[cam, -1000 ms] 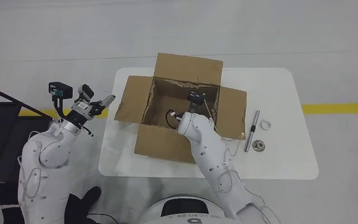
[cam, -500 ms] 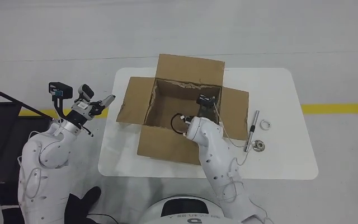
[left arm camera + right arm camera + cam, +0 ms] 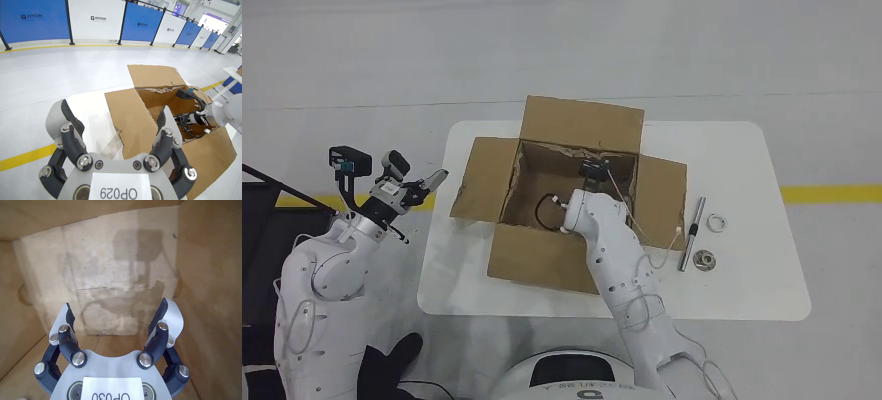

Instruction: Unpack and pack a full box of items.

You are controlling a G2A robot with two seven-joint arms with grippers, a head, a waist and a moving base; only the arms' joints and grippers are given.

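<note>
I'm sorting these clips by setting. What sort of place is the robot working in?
Probably an industrial hall or robot test floor: blue and white partition panels fence the area, a yellow line marks the smooth pale floor, and the cardboard box sits on a white table.

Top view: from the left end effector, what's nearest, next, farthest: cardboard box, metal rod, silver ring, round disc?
1. Brown cardboard box, its open flap beside the left end effector.
2. Long grey metal rod, beyond the box's far side.
3. Small silver ring and round metal disc, just past the rod: too close to call.
</note>
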